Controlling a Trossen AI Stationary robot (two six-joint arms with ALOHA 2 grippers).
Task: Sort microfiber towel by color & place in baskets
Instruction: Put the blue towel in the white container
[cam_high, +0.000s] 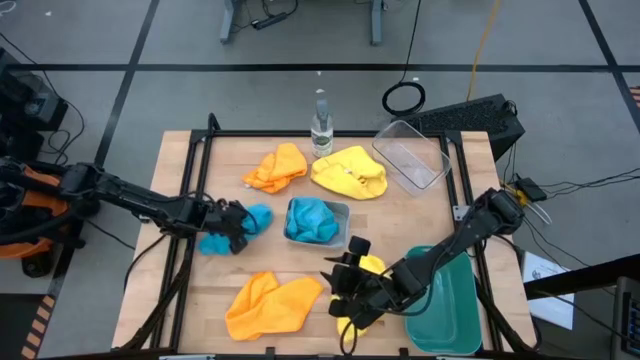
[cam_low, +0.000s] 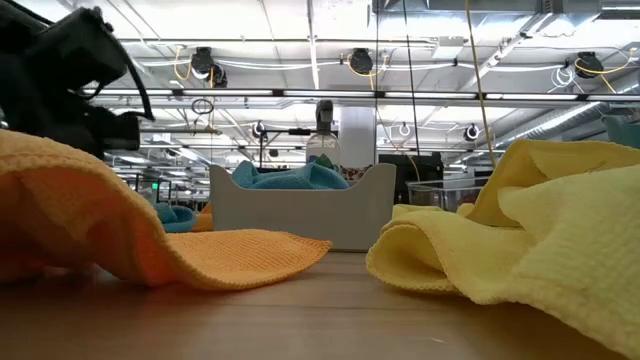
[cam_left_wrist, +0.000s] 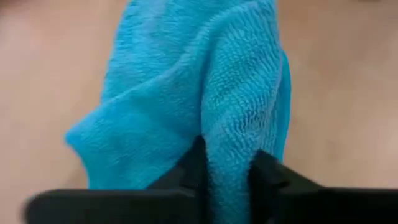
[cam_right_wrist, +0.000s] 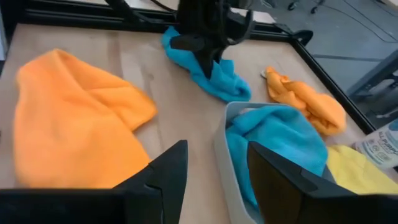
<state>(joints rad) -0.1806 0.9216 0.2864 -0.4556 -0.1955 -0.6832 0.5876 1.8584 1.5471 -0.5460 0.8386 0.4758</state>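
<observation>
Blue towel (cam_left_wrist: 205, 106) sits pinched in our left pincer (cam_left_wrist: 227, 171), just beside grey bin (cam_high: 342, 212) w/ one blue (cam_high: 312, 218) in already. Right pincer (cam_right_wrist: 214, 165) empty, part shut, hovers nearby. Oranges, yellows still loose on surface (cam_high: 190, 300); clear & green bins empty.

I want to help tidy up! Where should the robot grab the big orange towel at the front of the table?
Probably the raised fold near the middle of the orange towel, coming straight down from above: it lies spread on the table, and its flat edges are harder to pinch.
</observation>
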